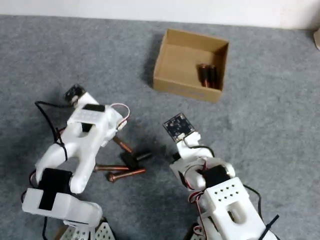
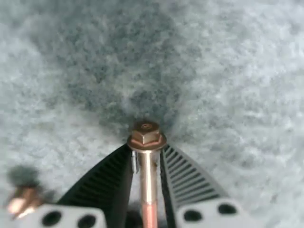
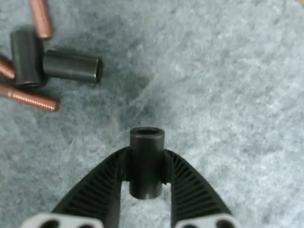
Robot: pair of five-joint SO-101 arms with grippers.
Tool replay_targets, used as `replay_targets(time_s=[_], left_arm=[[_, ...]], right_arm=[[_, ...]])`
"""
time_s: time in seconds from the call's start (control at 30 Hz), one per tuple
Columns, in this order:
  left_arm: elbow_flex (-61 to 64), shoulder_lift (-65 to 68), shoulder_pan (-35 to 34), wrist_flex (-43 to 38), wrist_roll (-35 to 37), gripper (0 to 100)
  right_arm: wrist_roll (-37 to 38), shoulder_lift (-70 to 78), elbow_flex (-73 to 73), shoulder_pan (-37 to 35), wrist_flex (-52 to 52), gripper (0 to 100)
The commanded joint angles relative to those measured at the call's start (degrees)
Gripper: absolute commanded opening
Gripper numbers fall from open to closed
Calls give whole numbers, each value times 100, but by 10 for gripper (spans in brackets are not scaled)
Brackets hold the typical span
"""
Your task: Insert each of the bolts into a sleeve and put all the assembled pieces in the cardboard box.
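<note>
My left gripper (image 2: 146, 151) is shut on a copper bolt (image 2: 147, 166), hex head outward, still down at the grey carpet. In the high view that bolt (image 1: 121, 144) pokes out from under the left arm. My right gripper (image 3: 146, 154) is shut on a black sleeve (image 3: 146, 161), its open bore facing away from the fingers. Two loose sleeves (image 3: 71, 66) lie close together on the carpet with bolts (image 3: 33, 99) around them; from above they lie between the arms (image 1: 132, 159). The cardboard box (image 1: 172, 86) at the back holds assembled pieces (image 1: 209, 76) in its right corner.
Two loose bolts (image 1: 125, 173) lie beside the left arm's lower part. Another bolt's head (image 2: 21, 199) shows beside the left gripper's base. Open carpet stretches between the loose parts and the box, and to the right of the right arm (image 1: 225, 197).
</note>
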Motion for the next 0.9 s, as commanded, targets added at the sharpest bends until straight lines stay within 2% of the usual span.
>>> replay_targets(time_s=[0.0,0.1,0.13,0.17,0.3,0.57,0.77,0.87], left_arm=[[-927,-558,-180,1389,-2040,5],[-1059,-884,-145,1495,-4519,5],[-1086,-998,-92,1468,-5160,5],[-1086,-1138,31,1371,-5415,5],[-1042,-1859,145,1152,-5793,5],[-840,-4040,655,1152,-7130,5],[-110,-5745,734,545,-7138,5],[567,-6501,734,141,-7138,5]], right_arm=[[70,13,-40,101,-154,5],[70,4,-40,101,-154,5],[70,4,-40,101,-154,5],[70,-13,-40,101,-154,5],[70,-31,-40,101,-163,5],[70,-48,-110,-75,-163,5],[273,-1086,-66,-910,-400,5],[281,-1921,-57,-1007,-382,5]])
